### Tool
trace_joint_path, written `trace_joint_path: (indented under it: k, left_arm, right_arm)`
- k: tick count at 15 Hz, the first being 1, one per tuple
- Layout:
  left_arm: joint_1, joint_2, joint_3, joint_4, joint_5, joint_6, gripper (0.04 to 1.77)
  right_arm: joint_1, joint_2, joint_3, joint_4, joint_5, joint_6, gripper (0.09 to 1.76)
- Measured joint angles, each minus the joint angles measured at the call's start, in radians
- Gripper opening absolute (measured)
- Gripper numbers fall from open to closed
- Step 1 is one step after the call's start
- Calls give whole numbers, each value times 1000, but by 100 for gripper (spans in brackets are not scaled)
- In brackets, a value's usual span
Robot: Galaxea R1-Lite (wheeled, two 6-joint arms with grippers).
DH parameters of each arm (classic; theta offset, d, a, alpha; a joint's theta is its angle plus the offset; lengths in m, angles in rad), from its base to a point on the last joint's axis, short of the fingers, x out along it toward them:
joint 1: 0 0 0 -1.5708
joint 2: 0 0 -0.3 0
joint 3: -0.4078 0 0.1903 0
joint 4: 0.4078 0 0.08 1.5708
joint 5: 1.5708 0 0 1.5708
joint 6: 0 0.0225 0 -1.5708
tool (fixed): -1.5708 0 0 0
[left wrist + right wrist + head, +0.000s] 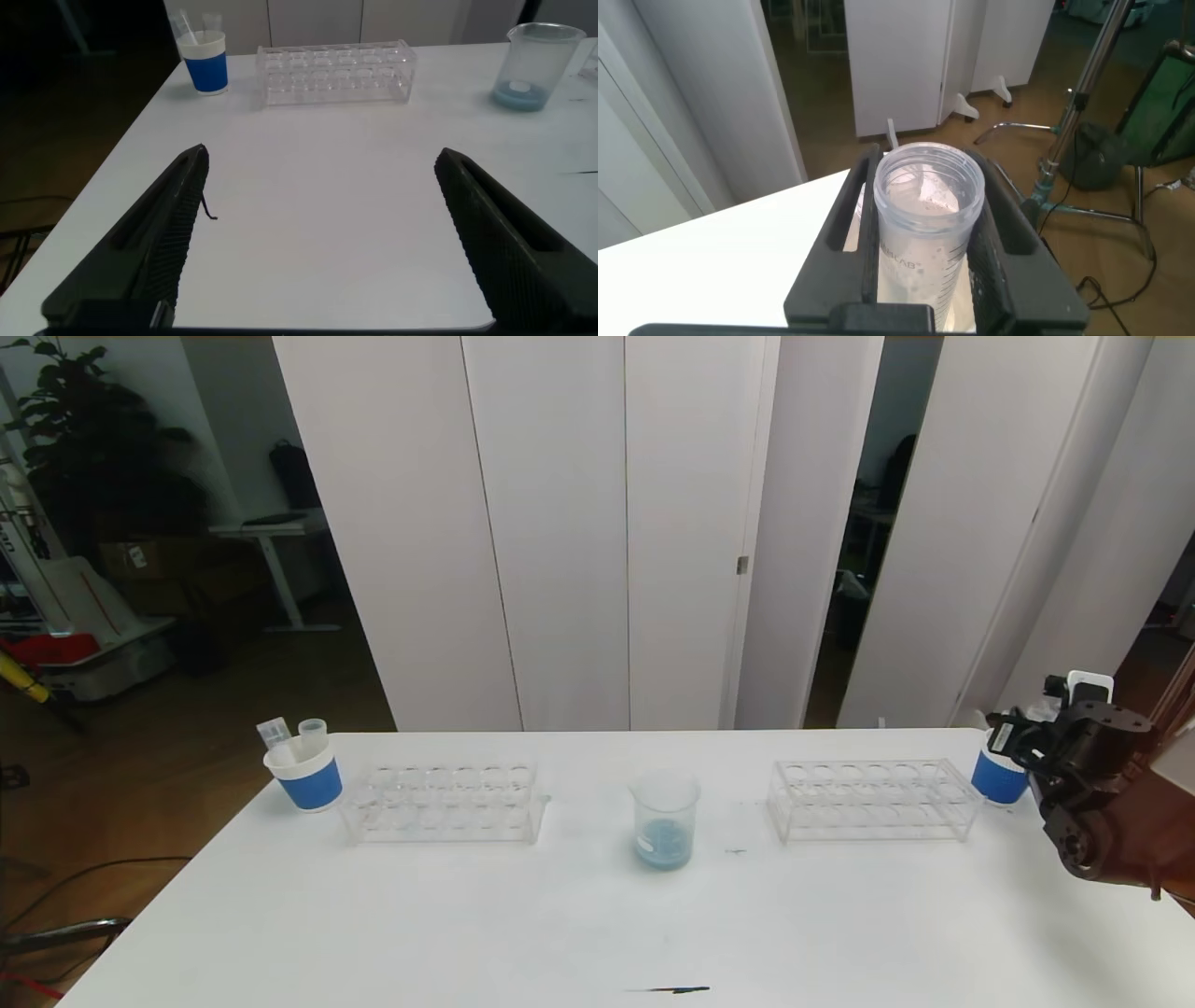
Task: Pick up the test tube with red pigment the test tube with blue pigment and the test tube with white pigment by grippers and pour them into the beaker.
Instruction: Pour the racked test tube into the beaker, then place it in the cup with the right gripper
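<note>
Surface (467, 933) white, carrying everything. Left hand (322, 247) low over its near left part, fingers spread wide, nothing between them. Right hand (924, 252) at the far right edge, clamped on a clear tube (926, 219) with graduation marks, faint whitish content, held above a blue paper cup (995, 777). Beaker (664, 819) mid-surface, upright, pale blue liquid at bottom. Empty clear racks each side: left rack (442, 802), right rack (874, 796). Far left, another blue-and-white cup (304, 777) holding two clear tubes.
</note>
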Motion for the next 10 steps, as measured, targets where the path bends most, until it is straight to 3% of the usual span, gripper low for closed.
trace_joint_path:
  k: [1,3,4,10]
  left_arm:
    - [0,0,0,0,0,0,173]
    - [0,0,0,0,0,0,173]
    - [0,0,0,0,0,0,173]
    - [0,0,0,0,0,0,173]
  right_arm:
    - [0,-3,0,0,0,0,91]
    - [0,-10,0,0,0,-1,159]
    - [0,-16,0,0,0,-1,173]
    - [-2,-63,2,3,5,0,175]
